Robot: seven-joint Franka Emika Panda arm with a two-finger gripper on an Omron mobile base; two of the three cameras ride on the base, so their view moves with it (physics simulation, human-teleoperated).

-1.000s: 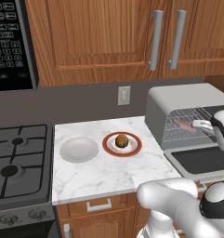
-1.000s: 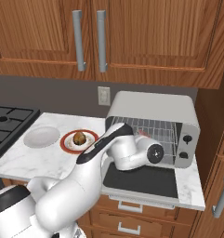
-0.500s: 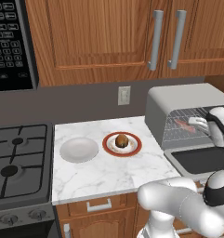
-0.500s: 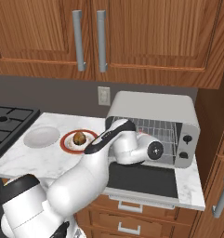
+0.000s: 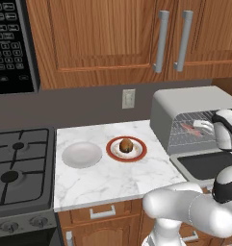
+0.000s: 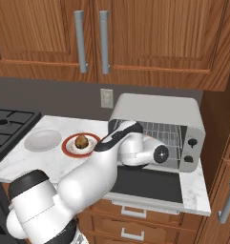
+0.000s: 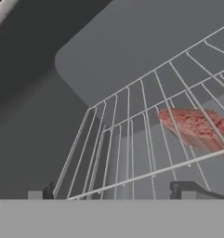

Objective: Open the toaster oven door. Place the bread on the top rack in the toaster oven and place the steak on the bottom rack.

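Observation:
The toaster oven (image 5: 194,103) stands at the counter's right end, its door (image 5: 204,164) dropped open. Inside it the steak (image 5: 190,129) lies flat among the wire racks (image 7: 132,135). In the hand view the steak (image 7: 197,128) shows through the wires of a grid nearer the camera; I cannot tell which rack carries it. My gripper (image 7: 113,191) hangs open at the oven mouth, nothing between its fingertips (image 7: 187,188), short of the steak. The bread (image 5: 126,144) sits on a red-rimmed plate (image 5: 139,153) on the counter. From the right, my arm hides the hand at the toaster oven (image 6: 157,107), left of which sits the bread (image 6: 81,141).
A white plate (image 5: 82,154) lies left of the red-rimmed one. The stove (image 5: 16,168) is at the far left and a black microwave (image 5: 9,45) hangs above it. Wooden cabinets (image 5: 136,38) run overhead. The open door (image 6: 145,183) juts out over the counter's front.
The hand has shifted only slightly at the oven mouth and its fingers have stayed open. The steak and the bread have not moved.

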